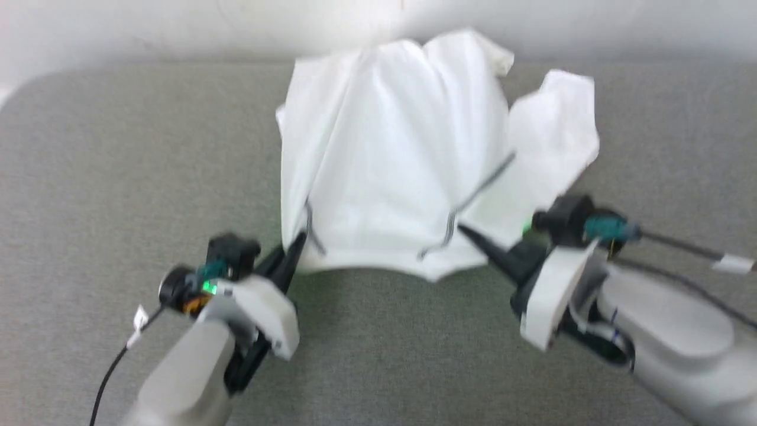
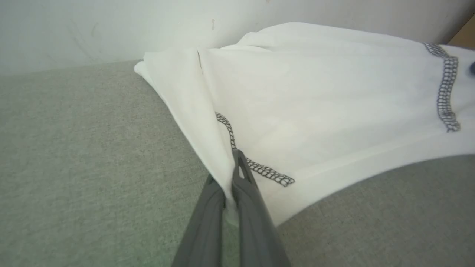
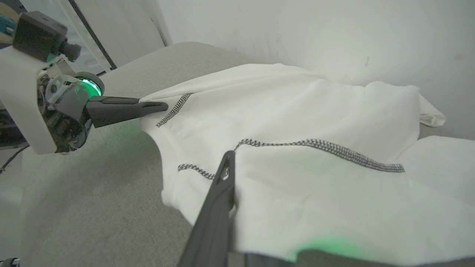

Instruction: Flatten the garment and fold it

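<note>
Grey surface (image 1: 118, 177) spans the head view, rounded corner far left, white wall (image 1: 118, 23) right behind its far edge. Garment (image 1: 390, 154) sits centre-far: long axis runs from the near hem straight away to the wall, far end bunched up against the wall, and one loose flap spills off to the right. The near hem runs left-right, strung between the two grippers and lifted off the surface, with shadow under it. There is open surface wide to the left, wide to the right and in front of the hem; no room behind, since the wall is touching the cloth. Left gripper (image 1: 295, 245) is at the hem's left corner, fingers pressed together on a fold of garment (image 2: 315, 104), as the left wrist view confirms (image 2: 228, 170). Right gripper (image 1: 473, 236) is at the hem's right end; the right wrist view shows one finger (image 3: 222, 185) with cloth (image 3: 315, 193) lapping over the side where the other sits, so it reads as pinching the hem. Dark zigzag stitching (image 3: 319, 146) runs out from each grip point.
</note>
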Motion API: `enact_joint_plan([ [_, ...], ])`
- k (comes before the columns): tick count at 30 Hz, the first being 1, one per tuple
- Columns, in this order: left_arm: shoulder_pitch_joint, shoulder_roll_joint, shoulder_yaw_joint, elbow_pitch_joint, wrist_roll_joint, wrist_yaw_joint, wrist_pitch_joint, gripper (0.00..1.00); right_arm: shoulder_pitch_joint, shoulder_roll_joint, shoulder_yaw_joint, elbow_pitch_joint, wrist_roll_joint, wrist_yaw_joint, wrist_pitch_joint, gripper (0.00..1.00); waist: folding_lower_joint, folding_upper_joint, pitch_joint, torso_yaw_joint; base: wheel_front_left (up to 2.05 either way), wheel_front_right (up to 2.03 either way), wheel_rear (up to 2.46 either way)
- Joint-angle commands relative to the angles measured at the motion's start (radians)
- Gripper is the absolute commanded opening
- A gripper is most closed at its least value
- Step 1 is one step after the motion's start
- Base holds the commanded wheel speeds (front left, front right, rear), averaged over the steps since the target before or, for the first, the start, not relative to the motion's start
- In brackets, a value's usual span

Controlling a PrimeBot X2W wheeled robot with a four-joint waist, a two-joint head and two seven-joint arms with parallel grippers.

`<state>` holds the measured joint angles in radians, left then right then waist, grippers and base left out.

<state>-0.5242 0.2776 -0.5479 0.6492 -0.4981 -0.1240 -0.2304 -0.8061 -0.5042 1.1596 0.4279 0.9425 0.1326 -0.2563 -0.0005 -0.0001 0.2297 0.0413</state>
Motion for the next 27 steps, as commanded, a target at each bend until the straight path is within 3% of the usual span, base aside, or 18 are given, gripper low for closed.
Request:
enact_joint_plan([
  [1,0.049,0.022,-0.007,-0.029,-0.006,-0.001,0.013,0.0,0.034,-0.01,0.018,-0.013,0.005,-0.002,0.0,0.0,0.0005,0.0001,-0.122,0.018,0.0,0.0,0.0],
  [6,0.191,0.079,-0.02,-0.151,-0.016,0.029,0.061,0.0,0.151,-0.032,0.023,-0.017,0.061,-0.002,0.029,0.0,0.0005,0.0001,-0.183,0.039,0.0,0.0,0.0],
  [14,0.409,0.135,-0.062,-0.364,-0.052,0.067,0.173,0.0,0.359,-0.088,-0.062,-0.013,0.193,-0.002,0.121,0.0,0.0005,0.0001,-0.275,0.06,0.0,0.0,0.0],
  [27,0.657,0.202,-0.123,-0.534,-0.163,0.09,0.362,0.0,0.634,-0.201,-0.189,-0.065,0.284,-0.002,0.422,0.0,0.0005,0.0001,-0.347,0.064,0.0,0.0,0.0],
])
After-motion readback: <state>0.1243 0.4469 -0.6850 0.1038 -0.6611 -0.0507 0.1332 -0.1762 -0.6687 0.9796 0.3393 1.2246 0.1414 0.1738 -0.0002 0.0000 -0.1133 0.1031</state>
